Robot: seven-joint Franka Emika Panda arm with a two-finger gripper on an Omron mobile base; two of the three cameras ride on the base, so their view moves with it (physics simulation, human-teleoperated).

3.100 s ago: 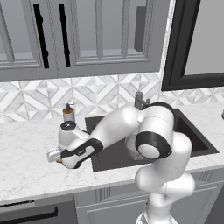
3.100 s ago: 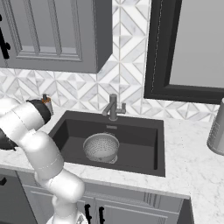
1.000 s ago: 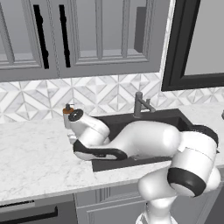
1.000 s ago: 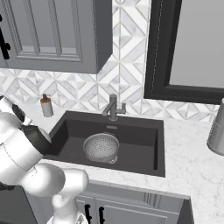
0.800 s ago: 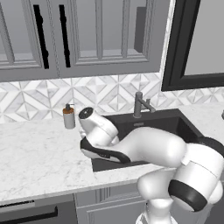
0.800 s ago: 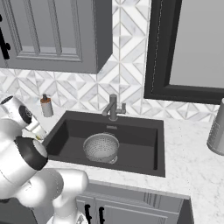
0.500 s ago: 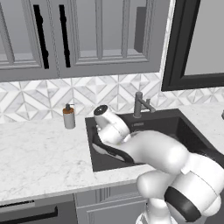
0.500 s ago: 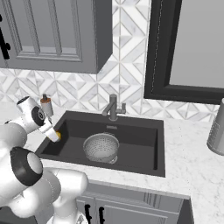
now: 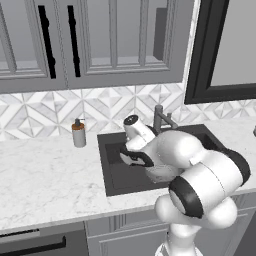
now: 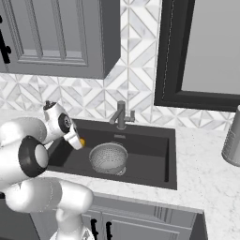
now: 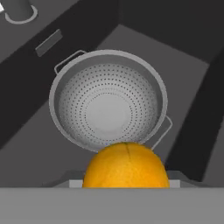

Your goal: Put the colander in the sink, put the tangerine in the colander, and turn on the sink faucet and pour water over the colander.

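The silver perforated colander (image 10: 108, 158) stands upright on the floor of the dark sink (image 10: 146, 159), slightly left of centre. In the hand view the colander (image 11: 108, 103) lies just ahead and below, with nothing in it. My gripper (image 10: 77, 140) hangs over the sink's left part, left of the colander and above its rim, shut on the orange tangerine (image 10: 82, 141). That tangerine (image 11: 126, 167) sits at the bottom of the hand view between the fingertips. The dark faucet (image 10: 121, 115) rises behind the basin with no water running. The gripper (image 9: 132, 158) is also seen from the left.
A brown-and-silver soap dispenser (image 9: 78, 134) stands on the marble counter left of the sink. A metal canister (image 10: 232, 136) is on the counter at the far right. Grey cabinets hang above the backsplash. My own arm bends low across the basin (image 9: 115, 175).
The arm has swung right from the counter by the soap dispenser to over the sink's left side, carrying the tangerine. The colander has not moved.
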